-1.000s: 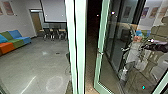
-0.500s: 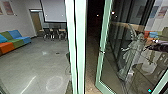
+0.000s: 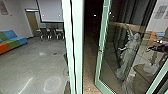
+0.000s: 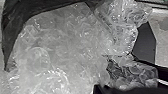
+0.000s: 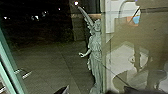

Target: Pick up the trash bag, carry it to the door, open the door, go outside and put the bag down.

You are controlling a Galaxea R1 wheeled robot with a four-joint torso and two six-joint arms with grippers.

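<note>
In your left wrist view, the trash bag (image 4: 65, 42) sits close up, a crinkled, see-through mass with glints across it and rounded clear shapes inside. You cannot tell from this whether your left gripper is together, apart or clamped on the bag. Your right gripper's state can't be told either.

In your head view, pale green posts (image 3: 76, 47) stand upright near the middle of the frame. Just right of them is a dark gap, and beyond that you have the glass door (image 3: 98, 68) standing open, its small handle (image 3: 100, 51) about halfway up the green edge. A pale winged statue (image 3: 130, 51) appears in the glass at right of centre, one arm held out. A dark shape (image 3: 160, 47) reaches in at the right edge; you cannot tell whether it is a reflection.

On the left side of the frame you have the room: a blue, green and orange sofa (image 3: 13, 42) at the left edge, a white screen (image 3: 50, 11) at upper left, and dark chairs (image 3: 52, 33) below it.
</note>
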